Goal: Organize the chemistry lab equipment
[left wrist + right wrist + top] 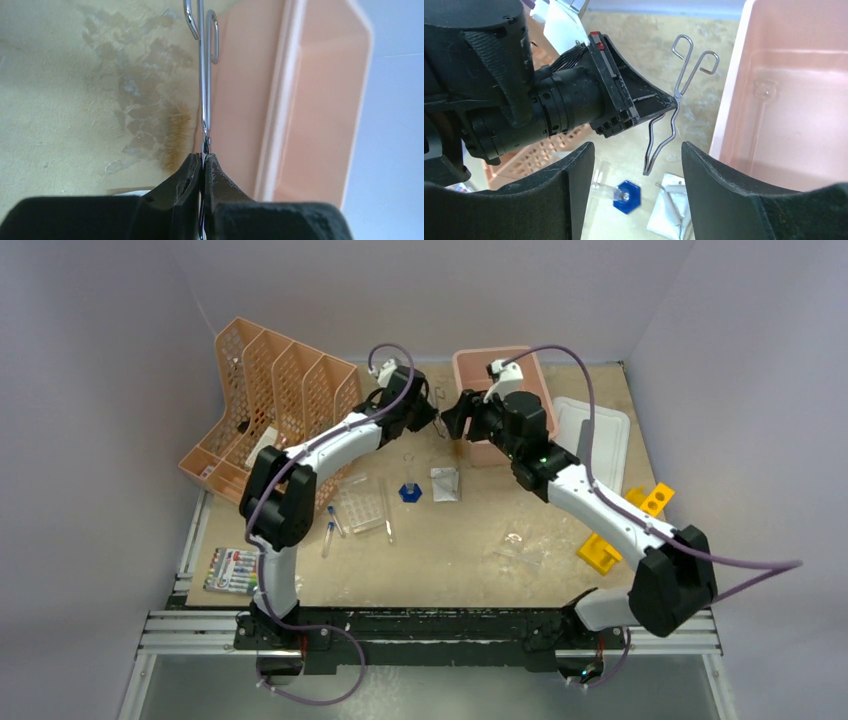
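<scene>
One metal forceps pinched in left end effector beside pink bin; right end effector spread.

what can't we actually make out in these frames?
- Left wrist: the working end of the forceps is hidden behind the left gripper; one ring handle is cut off by the top edge.
- Right wrist: graduated cylinder blurred, its glass partly behind the right gripper.
- Top: pink bin floor partly covered by the right gripper; forceps too small to read.

We see soft, even light, faint shadows on the bench; up close the left tool is fairly sharp, bright and well exposed.
</scene>
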Robot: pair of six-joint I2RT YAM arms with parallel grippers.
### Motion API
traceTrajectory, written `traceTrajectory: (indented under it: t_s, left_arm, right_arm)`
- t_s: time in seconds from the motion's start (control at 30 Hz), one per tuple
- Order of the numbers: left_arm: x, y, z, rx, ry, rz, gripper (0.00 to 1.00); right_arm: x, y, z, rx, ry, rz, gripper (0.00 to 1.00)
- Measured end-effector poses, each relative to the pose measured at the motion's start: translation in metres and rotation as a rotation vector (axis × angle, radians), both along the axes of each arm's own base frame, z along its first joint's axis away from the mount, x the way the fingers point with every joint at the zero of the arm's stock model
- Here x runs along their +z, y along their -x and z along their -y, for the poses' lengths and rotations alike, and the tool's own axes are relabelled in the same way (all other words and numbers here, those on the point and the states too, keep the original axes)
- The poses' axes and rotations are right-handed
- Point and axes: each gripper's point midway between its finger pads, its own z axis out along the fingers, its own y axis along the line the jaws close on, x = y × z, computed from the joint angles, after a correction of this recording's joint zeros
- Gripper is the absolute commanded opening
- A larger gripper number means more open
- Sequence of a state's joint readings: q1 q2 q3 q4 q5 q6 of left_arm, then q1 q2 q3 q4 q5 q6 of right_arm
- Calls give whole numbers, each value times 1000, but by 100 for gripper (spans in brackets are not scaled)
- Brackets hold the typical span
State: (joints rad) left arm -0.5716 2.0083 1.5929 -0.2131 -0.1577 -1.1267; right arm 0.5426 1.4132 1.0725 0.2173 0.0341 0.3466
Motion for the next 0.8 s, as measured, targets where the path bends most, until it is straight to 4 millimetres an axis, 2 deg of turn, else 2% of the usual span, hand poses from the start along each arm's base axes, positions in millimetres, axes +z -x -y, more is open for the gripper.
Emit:
traceTrajectory:
  t_s: [0.1,0.2,0.37,0.4,0.6,0.7,0.8]
  left_arm:
    - [32,2,-4,-22,-8,69,0]
    - [69,5,-6,-50,3,151,0]
    - [130,20,-10,-107,47,313,0]
    - [145,27,-11,-126,63,360,0]
    - [185,51,-12,-215,107,502,0]
    - [198,59,-8,-262,126,546,0]
    - [207,67,-5,-302,146,580,0]
  right_arm:
    - [28,8,6,-10,-63,47,66]
    - [41,8,14,-36,-115,47,66]
    - [62,-4,24,-106,-220,-20,69]
    - [73,-9,26,-122,-260,-34,69]
    - [122,-25,16,-85,-429,-59,72]
    - [134,-31,3,-33,-466,-85,72]
    - [128,-33,-9,7,-482,-135,72]
